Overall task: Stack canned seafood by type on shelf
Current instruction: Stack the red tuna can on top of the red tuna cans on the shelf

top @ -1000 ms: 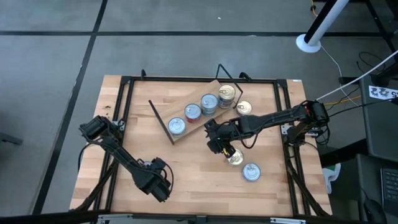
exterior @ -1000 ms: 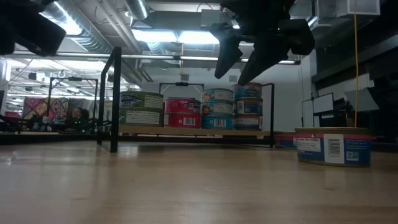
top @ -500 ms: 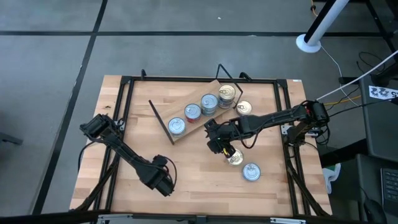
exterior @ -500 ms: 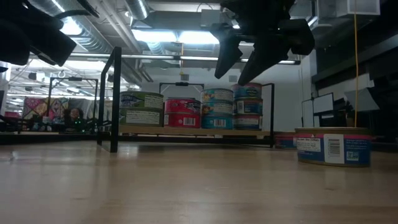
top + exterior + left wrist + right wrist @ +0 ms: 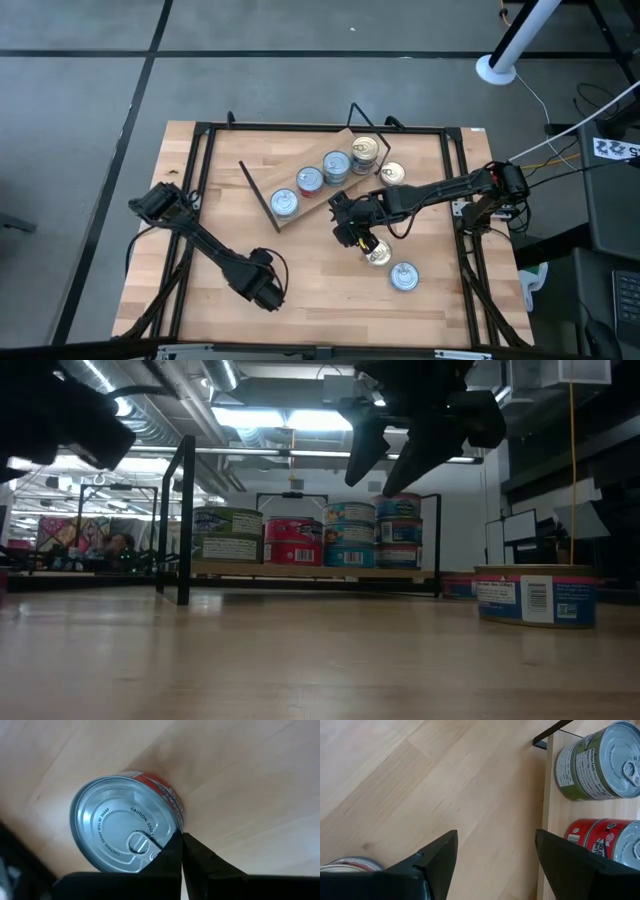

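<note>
The left hand [image 5: 266,297], clenched empty, hovered near the desk's [image 5: 310,290] front beside a red-labelled tin [image 5: 125,837] whose lid read "CAUTION: EDGES WILL BE SHARP". Four stacks of tins stood on the shelf [image 5: 310,205]. The right hand [image 5: 352,238] gaped open above bare wood, near three loose tins [image 5: 403,276]. Ceiling pipes ran overhead.

Tins [image 5: 324,170] stacked on shelf [image 5: 289,222]; three tins [image 5: 403,276] beside it
</note>
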Robot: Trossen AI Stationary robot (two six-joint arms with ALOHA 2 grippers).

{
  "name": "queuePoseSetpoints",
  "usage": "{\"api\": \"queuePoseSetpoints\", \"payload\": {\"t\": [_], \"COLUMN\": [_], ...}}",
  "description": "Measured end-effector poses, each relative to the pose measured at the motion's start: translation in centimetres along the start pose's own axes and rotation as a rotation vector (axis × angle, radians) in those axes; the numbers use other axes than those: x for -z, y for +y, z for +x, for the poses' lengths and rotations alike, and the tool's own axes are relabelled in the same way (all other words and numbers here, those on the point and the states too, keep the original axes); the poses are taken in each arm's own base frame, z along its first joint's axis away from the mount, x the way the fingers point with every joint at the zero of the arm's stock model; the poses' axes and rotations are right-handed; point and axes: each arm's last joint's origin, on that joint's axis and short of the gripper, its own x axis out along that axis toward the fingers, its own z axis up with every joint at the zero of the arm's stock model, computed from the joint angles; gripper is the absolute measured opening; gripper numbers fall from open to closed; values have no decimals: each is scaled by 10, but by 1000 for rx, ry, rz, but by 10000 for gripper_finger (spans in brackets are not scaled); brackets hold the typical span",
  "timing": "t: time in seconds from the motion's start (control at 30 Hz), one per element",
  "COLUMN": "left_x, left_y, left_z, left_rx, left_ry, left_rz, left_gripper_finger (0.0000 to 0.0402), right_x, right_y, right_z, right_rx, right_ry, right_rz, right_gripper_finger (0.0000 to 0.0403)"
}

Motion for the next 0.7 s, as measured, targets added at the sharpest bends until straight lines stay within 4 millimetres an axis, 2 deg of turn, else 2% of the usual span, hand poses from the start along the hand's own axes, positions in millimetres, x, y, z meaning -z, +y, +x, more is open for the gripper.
{"api": "queuePoseSetpoints", "payload": {"t": [0.2,0.47,0.7], "left_x": [-7,-20,-32], "left_y": [-9,-22,-25], "left_z": [-6,-9,-11], "left_rx": [83,221,266], "left_ry": [-56,-108,-135], "left_rz": [26,30,36], "left_gripper_finger": [0,0,0], "right_x": [-4,-7,-16], "right_y": [0,5,14], "right_z": [5,31,56], "right_rx": [-31,-83,-69], "right_ry": [-60,-67,-100], "right_rz": [54,65,34], "right_gripper_finger": [264,264,264]}}
